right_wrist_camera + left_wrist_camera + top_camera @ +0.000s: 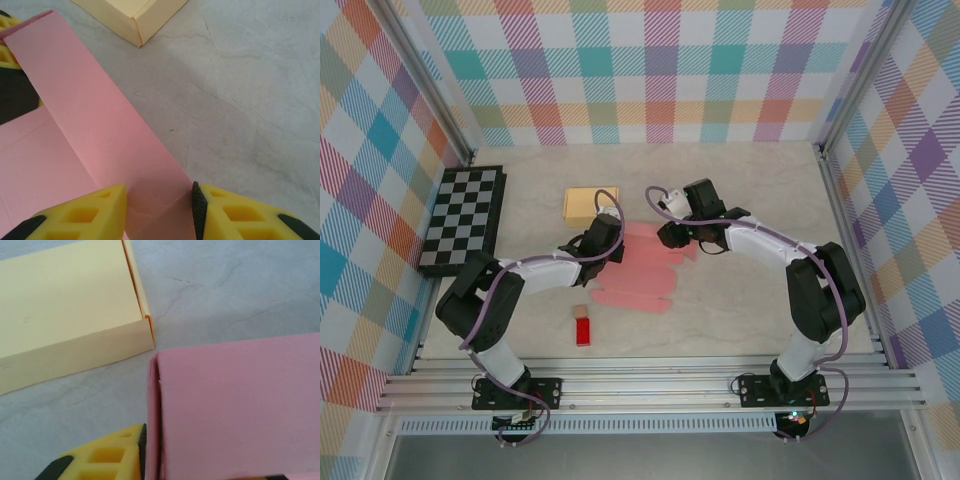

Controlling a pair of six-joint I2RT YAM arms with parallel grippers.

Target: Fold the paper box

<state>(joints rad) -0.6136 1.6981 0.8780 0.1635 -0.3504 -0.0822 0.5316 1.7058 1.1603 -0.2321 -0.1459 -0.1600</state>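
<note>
pink paper box (635, 295), a flat die-cut sheet, lies mid-table between the two arms and is mostly unfolded. one long side flap (75, 110) is raised off the sheet. in the left wrist view a panel (235, 405) stands up with a doubled edge at its left side.

right gripper (159, 210) is at the sheet's far right part, jaws partway apart with the raised flap running between them. left gripper (616, 243) is at the far left part. one yellow finger (100, 457) sits just beside the panel's edge; that claw is nearly closed; can't tell if it is still moving.

pale yellow folded paper box (585, 205) sits just behind the pink sheet, lid closed, contents hidden. black-and-white checkerboard (465, 220) lies well to the left. small red block (583, 333) sits near the front on the grey marbled table (750, 310).
</note>
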